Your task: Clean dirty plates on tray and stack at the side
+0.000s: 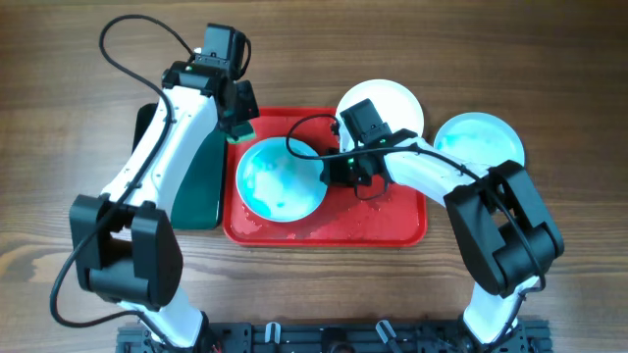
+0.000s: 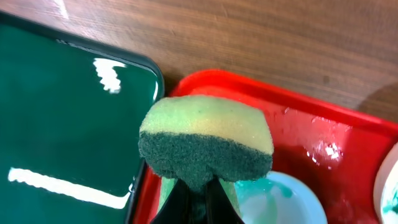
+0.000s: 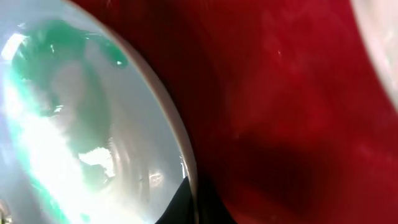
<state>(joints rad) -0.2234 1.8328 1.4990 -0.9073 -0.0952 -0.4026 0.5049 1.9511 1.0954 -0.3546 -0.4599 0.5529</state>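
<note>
Squeezing sponge (image 2: pixel 205 134) in left end effector (image 2: pixel 198 194) above far-left corner of red tray (image 1: pixel 392 224); pinching rim of smeared plate (image 1: pixel 280 181), mid-tray at table (image 1: pixel 549 59) centre, with right end effector (image 1: pixel 336 173); needing scourer face down, firm circles.

Both closed: left gripper (image 1: pixel 239 126), right gripper (image 1: pixel 331 174).

The tray (image 1: pixel 392 227) is glossy red. The smeared plate (image 1: pixel 280 178) is white under streaky teal-green, the second plate (image 1: pixel 392 98) white with teal-green smears, the third plate (image 1: pixel 491 137) pale teal. The sponge (image 2: pixel 205 140) is yellow-green over dark green, the smaller tray (image 1: pixel 196 191) dark green, the table (image 1: pixel 549 59) brown wood grain
</note>
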